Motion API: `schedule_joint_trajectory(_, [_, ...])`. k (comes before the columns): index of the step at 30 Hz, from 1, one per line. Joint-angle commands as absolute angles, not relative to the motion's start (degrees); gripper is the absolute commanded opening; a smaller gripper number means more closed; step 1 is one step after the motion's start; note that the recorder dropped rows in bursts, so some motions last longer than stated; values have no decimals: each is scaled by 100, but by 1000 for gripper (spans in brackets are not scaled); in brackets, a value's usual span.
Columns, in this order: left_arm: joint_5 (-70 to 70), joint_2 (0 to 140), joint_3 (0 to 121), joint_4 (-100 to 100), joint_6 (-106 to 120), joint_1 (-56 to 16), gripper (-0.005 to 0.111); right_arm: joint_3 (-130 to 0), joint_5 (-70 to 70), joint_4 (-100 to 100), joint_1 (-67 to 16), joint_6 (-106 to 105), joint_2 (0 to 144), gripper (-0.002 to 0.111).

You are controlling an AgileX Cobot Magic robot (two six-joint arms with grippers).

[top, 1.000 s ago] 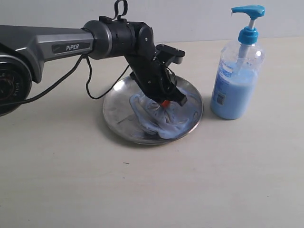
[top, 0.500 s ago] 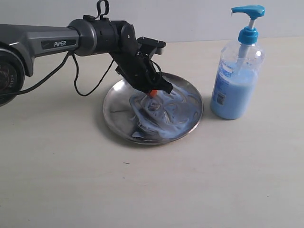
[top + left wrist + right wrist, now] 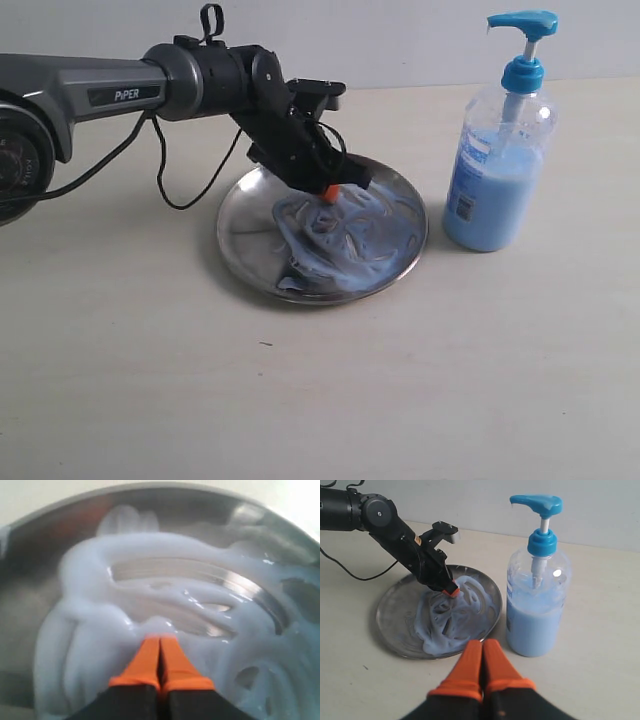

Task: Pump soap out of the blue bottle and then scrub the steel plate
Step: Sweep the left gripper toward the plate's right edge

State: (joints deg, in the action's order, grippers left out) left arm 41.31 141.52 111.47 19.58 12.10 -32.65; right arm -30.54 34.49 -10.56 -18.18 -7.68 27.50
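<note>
**Beige tabletop [image 3: 150, 380]: soapy plate, closed pincer tip in the lather**

At table centre sat the steel plate [image 3: 236, 232]: round, shallow, shiny, with a raised rim. Across its bowl lay the soap [image 3: 345, 245], pale blue, creamy and opaque, in thick looping ridges with bare metal between them. At the plate's 12 o'clock the left gripper [image 3: 330, 190] was closed, orange tips pressed together on nothing and dipped into the soap. Shut jaws likely served as one stiff scrubbing point. Its arm reached in from 10 o'clock. At the plate's 3 o'clock, just beside the rim, stood the blue bottle [image 3: 495, 190], upright, clear plastic, about half full, pump head up. Clear of both, the right gripper [image 3: 481, 645] was closed too and empty, probably parked out of the way.
</note>
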Motion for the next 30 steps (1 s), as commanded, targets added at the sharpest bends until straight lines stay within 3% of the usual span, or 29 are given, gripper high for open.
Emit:
schedule_joint_trajectory(1, [4250,14191,11122,2065,1187,-3498,0,-3045,3414,-1055,-1802,-783,2729,0])
schedule_joint_trajectory(10, [4946,14191,11122,2030,1468,-3808,0,-3045,3414,-1055,-1802,-783,2729,0])
schedule_joint_trajectory(20, [3573,14191,11122,1819,829,-3349,0,-3045,3414,-1055,-1802,-783,2729,0])
schedule_joint_trajectory(30, [3741,14304,11122,2716,977,-3539,0,-3045,3414,-1055,-1802,-783,2729,0])
